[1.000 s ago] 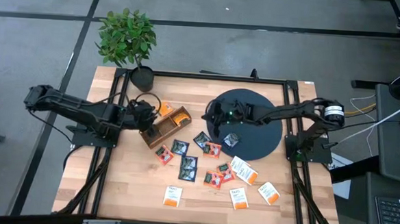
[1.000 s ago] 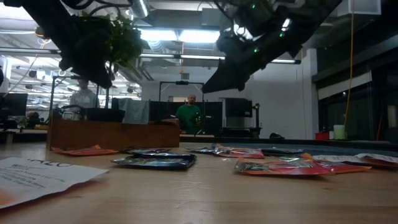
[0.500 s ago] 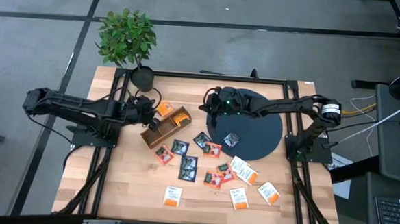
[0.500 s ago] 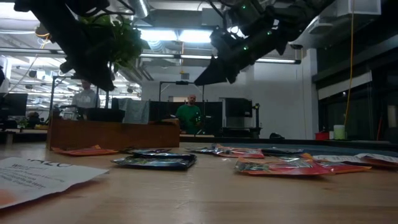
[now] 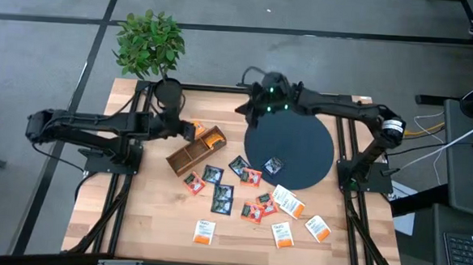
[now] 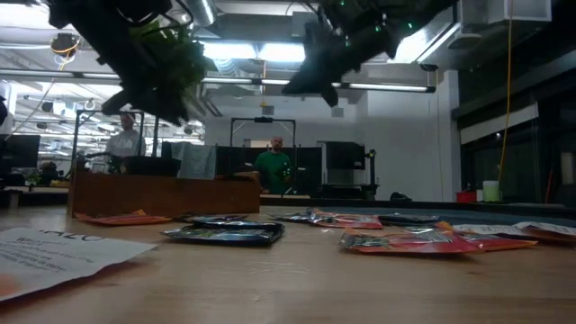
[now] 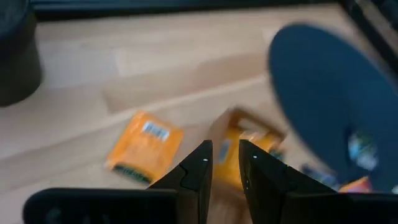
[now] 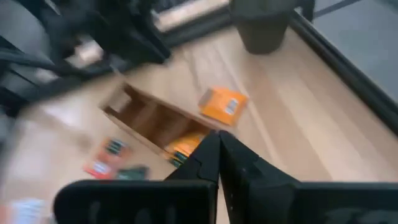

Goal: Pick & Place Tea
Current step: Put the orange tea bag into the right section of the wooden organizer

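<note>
The table [image 5: 143, 217] is ringed by a dark frame, and most of its near-left part is bare wood. A potted plant [image 5: 150, 47] stands at the far left corner. The large dark disc [image 5: 300, 160] takes up the right far part, almost touching the frame on that side; one dark sachet [image 5: 274, 164] lies on it.

The wooden box [image 5: 195, 150] lies at a slant left of the disc. Its far end compartment holds orange sachets [image 5: 214, 136]; the other compartments look empty in the right wrist view. One orange sachet [image 5: 194, 129] lies on the bare table just beside the box's far end.

The rest of the tea is scattered on the table: a mixed dark and red cluster [image 5: 224, 187] between the box and the disc's near edge, and white sachets with an orange band [image 5: 284, 224] nearer the front edge.

The left gripper [image 5: 175, 128] hovers near the box's far end, above the table; its fingers [image 7: 198, 171] stand slightly apart with nothing between them. The right gripper [image 5: 250, 101] is raised over the table at the disc's far-left edge, its fingers [image 8: 208, 155] pressed together and empty.
</note>
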Controlling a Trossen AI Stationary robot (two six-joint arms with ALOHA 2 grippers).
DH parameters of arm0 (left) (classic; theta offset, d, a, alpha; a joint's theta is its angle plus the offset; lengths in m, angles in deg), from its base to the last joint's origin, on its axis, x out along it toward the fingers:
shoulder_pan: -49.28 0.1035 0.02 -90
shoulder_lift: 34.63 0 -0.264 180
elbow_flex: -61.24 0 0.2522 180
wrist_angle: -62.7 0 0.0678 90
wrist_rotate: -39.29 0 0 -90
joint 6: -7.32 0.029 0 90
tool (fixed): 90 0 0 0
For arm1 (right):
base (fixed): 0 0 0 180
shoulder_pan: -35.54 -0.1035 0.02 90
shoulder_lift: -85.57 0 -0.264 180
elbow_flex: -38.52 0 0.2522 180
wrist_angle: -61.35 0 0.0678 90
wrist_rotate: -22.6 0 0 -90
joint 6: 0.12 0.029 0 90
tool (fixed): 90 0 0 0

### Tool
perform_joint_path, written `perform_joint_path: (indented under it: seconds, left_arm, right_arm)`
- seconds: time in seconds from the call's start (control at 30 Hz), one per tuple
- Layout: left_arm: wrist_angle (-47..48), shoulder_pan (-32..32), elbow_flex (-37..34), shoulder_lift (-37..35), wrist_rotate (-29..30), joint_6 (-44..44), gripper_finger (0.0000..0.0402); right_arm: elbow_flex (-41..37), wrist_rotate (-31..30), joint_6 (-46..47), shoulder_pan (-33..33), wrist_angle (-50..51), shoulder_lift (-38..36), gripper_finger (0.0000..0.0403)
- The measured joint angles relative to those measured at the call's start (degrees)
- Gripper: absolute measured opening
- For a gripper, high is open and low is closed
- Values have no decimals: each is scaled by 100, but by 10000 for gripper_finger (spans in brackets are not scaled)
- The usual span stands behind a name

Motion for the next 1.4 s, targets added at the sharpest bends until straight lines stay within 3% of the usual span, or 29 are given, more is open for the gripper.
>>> perform_joint_path:
  seconds: [0.17, 0.4, 0.5, 0.63, 0.87, 1.17, 1.4]
  left_arm:
    - [-315, 450, 0, 0, -133, 147, 75]
    - [-318, 1437, 0, 124, -1391, 999, 75]
    - [-326, 1708, 0, 216, -1634, 1490, 75]
    - [-327, 2014, 0, 335, -1543, 1981, 75]
    - [-315, 2281, 0, 587, -1882, 2161, 75]
    - [-206, 2286, 0, 996, -2102, 2259, 75]
    - [3, 2279, 0, 1221, -2037, 2417, 75]
  right_arm:
    - [1038, 232, 747, 189, 981, 284, 12]
    - [2376, 950, 1303, 281, 2247, 1295, 12]
    - [2818, 1153, 1534, 267, 2326, 1802, 12]
    - [3346, 1272, 1915, 311, 2299, 2412, 12]
    - [3938, 1700, 2364, 359, 2310, 3406, 12]
    - [4063, 1638, 2218, 359, 2396, 3906, 12]
    - [4063, 694, 1560, 214, 2526, 3926, 12]
